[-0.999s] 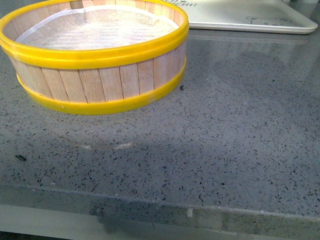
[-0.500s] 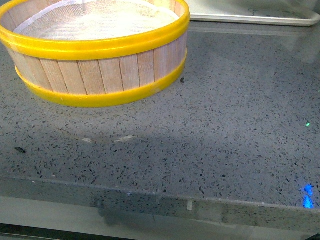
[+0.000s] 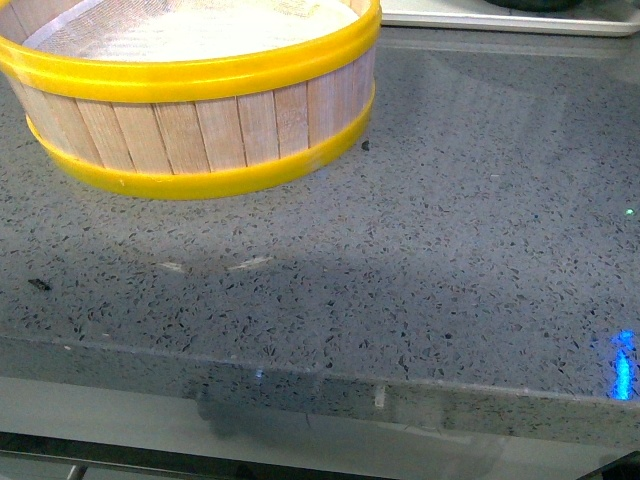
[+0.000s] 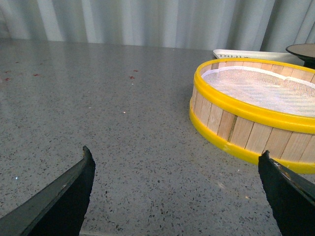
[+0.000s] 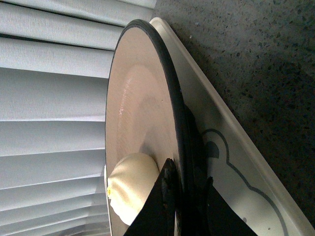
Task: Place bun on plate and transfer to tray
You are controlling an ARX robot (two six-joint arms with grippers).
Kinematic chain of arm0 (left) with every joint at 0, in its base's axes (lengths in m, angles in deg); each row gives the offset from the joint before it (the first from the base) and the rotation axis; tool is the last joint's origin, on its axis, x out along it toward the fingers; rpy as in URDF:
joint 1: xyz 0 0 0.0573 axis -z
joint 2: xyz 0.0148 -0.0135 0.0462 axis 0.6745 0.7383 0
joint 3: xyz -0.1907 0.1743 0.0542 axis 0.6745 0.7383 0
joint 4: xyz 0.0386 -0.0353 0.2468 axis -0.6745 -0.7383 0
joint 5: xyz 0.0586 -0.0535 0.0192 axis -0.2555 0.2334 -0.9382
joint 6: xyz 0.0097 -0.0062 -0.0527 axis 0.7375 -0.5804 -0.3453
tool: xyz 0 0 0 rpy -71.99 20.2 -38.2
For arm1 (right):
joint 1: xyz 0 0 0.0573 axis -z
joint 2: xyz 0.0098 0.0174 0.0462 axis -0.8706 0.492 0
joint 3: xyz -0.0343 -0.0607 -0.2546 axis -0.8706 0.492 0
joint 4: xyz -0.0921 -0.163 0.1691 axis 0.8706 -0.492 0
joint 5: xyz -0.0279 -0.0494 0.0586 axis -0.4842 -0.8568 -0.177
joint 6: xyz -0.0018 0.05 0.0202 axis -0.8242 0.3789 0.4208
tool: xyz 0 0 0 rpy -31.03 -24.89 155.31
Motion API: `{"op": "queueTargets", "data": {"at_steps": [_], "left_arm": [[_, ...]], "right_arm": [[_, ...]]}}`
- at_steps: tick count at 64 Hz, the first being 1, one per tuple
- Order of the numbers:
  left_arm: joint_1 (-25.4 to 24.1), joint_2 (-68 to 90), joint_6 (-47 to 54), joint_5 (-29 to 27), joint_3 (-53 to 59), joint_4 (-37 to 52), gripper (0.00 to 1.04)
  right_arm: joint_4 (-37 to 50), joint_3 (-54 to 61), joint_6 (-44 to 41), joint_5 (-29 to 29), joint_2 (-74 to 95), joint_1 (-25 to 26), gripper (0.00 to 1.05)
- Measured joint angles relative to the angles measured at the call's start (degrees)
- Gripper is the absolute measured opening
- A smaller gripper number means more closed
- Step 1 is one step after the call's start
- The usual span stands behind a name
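Front view has shifted since a second ago: steamer basket (image 3: 190, 95) sits higher in frame and is more cropped at the top, tray (image 3: 500, 20) is now only a sliver at the upper right edge, and a blue glint shows at the lower right on the worktop (image 3: 450, 260) edge.

Right pincer (image 5: 184, 196): closed on the plate (image 5: 142, 118) rim, one dark finger on the inner face, the other behind the black edge, lower centre of the right wrist frame. Bun (image 5: 130, 184) rests on the plate's tan face, touching the inner finger, lower left of that frame. The plate is over the tray (image 5: 231, 167), whose cream surface and bear outline show just behind it. Cannot tell if the plate's foot is touching the tray or just above it. A rim pinch makes sense, judged: it carries the dish level without gripping the bun.

Left pincer (image 4: 177, 196): wide open, nothing between the fingers, tips at the lower left and lower right corners of the left wrist frame, low over bare worktop. The basket is at right of that frame, only mesh cloth (image 4: 261, 88) inside, no bun. The plate edge peeks in at the far upper right.

Judged stage: bun plated, transfer at or near set-down; release remains. Risk: the bun could slide if the plate tips.
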Motion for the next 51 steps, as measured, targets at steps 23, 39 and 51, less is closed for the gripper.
{"op": "queueTargets", "data": {"at_steps": [23,39,51], "left_arm": [[0.0,0.0,0.0,0.0,0.0,0.0,0.98],[0.0,0.0,0.0,0.0,0.0,0.0,0.98],[0.0,0.0,0.0,0.0,0.0,0.0,0.98]], "right_arm": [[-0.4,-4.5,0.2,2.6,2.1,0.3,0.49],[2.4,2.1,1.9,3.2,-2.2,0.2,0.88],[4.4,11.5,2.8,3.5,-9.9,0.2,0.96]]}}
